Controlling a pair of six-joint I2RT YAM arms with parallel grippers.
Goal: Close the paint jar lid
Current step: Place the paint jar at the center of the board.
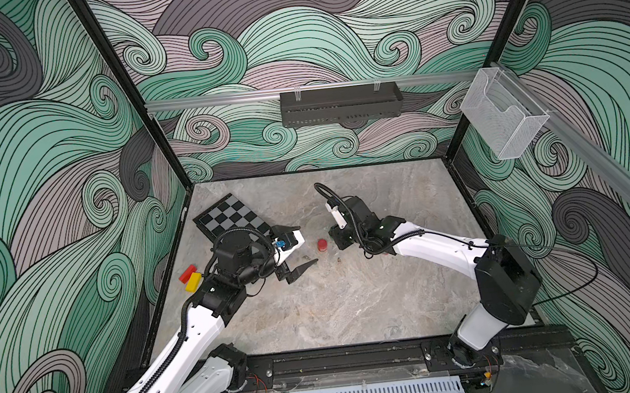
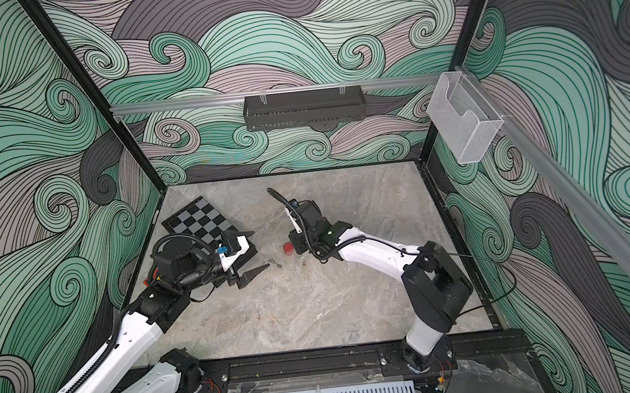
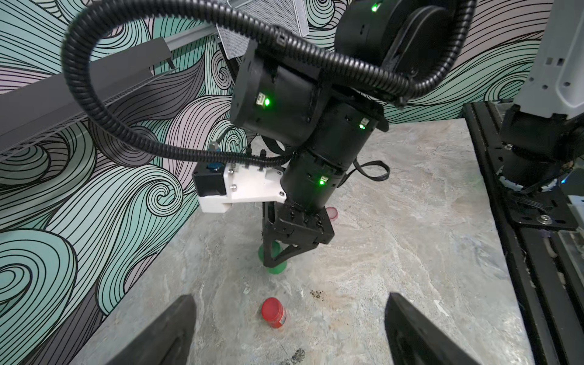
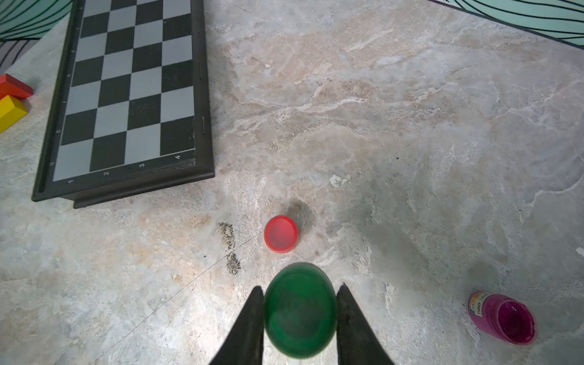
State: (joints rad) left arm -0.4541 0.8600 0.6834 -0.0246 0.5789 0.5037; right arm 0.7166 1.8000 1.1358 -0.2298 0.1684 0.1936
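The desk (image 4: 395, 104) is marbled grey and beige. On it are a red paint jar (image 4: 281, 234), a dark green paint jar (image 4: 300, 309) and a translucent magenta paint jar (image 4: 502, 319). The chessboard (image 4: 126, 88) has black and grey checks in a black frame. One block (image 4: 14, 87) is red and another block (image 4: 11, 110) is yellow. The walls (image 1: 22, 156) swirl in teal, mauve and charcoal waves lined in black.

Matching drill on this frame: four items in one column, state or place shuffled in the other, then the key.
Items
1. green paint jar
2. red paint jar
3. left gripper
4. yellow block

States and places
A. open wide, holding nothing
B. next to the red block
C. clamped in the right gripper
D. upright on the table, ungripped, between the two grippers

Pairs: 1-C, 2-D, 3-A, 4-B
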